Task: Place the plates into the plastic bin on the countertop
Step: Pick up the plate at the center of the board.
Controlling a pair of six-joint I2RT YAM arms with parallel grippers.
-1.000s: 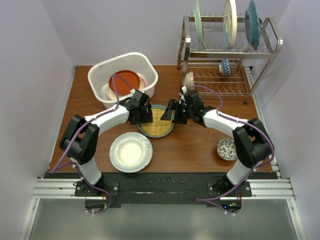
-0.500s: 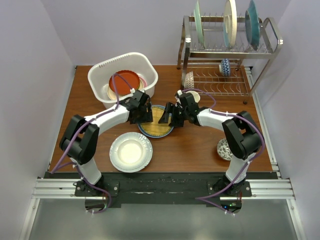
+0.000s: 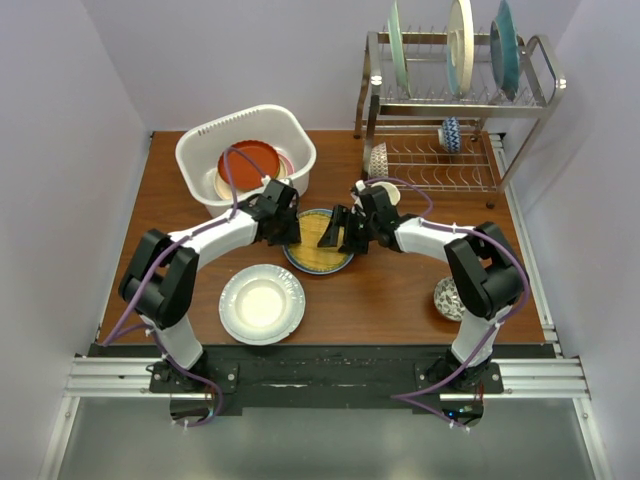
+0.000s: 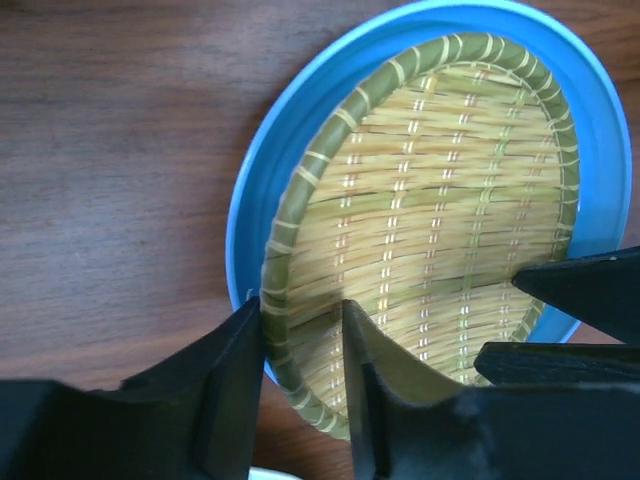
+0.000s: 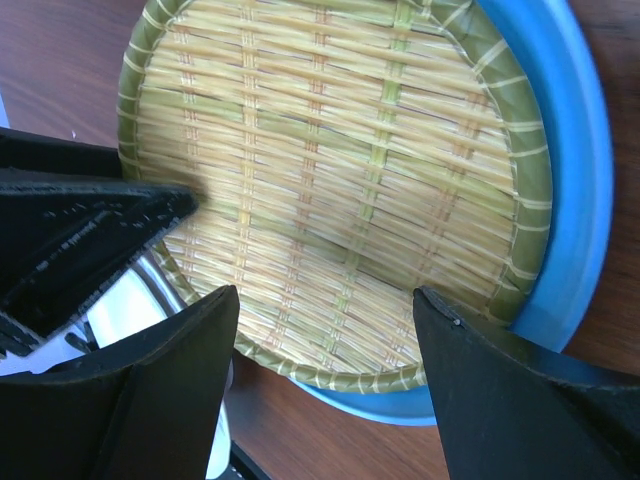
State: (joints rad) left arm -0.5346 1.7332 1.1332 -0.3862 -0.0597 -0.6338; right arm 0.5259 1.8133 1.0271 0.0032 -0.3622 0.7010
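Note:
A yellow woven-pattern plate lies in a light blue plate on the dark wood countertop. My left gripper is closing on the yellow plate's left rim, and that plate tilts off the blue plate. My right gripper is open over the plate's right side, with its jaws wide apart and holding nothing. The white plastic bin behind holds a red-brown plate on others. A white-grey plate lies at the front left.
A steel wire dish rack at the back right holds three upright plates and small patterned bowls. Another patterned bowl sits at the front right. Both arms meet over the middle of the counter.
My right gripper has moved down, over the yellow plate. The left gripper has stayed on the plate's rim, and the plates have shifted slightly right.

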